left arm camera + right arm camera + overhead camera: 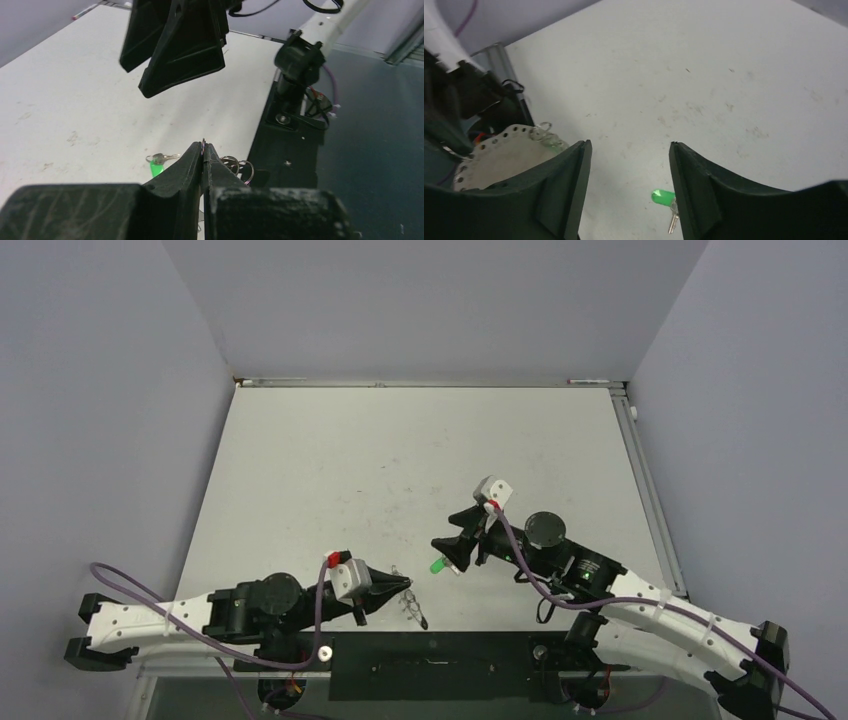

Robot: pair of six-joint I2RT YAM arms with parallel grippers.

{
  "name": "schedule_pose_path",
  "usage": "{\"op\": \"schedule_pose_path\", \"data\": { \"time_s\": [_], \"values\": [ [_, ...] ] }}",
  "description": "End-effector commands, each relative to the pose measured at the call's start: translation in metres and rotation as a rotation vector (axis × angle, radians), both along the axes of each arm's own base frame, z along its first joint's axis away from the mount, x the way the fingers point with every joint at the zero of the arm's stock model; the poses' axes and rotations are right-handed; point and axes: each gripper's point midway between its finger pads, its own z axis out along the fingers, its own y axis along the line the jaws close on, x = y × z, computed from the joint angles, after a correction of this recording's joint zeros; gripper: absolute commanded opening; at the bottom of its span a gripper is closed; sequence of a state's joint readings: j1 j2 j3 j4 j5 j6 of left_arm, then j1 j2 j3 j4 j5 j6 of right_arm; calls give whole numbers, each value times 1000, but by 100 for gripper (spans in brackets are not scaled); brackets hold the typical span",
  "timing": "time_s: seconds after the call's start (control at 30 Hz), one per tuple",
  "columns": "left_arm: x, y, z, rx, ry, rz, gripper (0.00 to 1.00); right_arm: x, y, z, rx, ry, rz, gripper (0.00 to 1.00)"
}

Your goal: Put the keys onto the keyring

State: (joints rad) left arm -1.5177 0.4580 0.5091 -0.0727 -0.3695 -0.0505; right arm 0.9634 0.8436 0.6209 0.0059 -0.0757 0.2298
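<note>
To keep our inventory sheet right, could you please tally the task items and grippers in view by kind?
green key: 1
grey keyring: 1
grippers, left gripper and right gripper: 2
Total: 4

Soft, even light; blurred foreground

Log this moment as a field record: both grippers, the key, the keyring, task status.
left gripper: shut, pinching the keyring's thin edge
right gripper: open, holding nothing
key: green, lying on the table below the gap between the right gripper's fingers
keyring: held by the left gripper near the table's near edge, apart from the key
task status: key not yet on the keyring
</note>
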Motion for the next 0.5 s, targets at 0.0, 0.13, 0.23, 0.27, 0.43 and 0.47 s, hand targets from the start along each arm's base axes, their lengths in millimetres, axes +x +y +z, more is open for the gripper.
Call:
{"op": "schedule_pose_path", "data": {
  "time_s": [0.0, 0.13, 0.23, 0.27, 0.43, 0.47],
  "values": [
    [-43, -11, 31, -38, 9, -248, 0, -63, 26, 51, 82, -174, 424, 56],
    [-53, -11, 40, -27, 2, -308, 0, -91, 35, 55, 76, -177, 565, 44],
    [-53, -13, 46, -19, -4, -312, 0, -115, 44, 47, 34, -165, 661, 43],
    [-51, -13, 46, -15, -5, -303, 0, -121, 47, 45, 21, -154, 682, 43],
    [-45, -15, 49, -4, -12, -271, 0, -137, 55, 46, 9, -169, 752, 42],
    [-44, -15, 48, -1, -11, -263, 0, -138, 55, 48, 15, -176, 753, 42]
  ]
}}
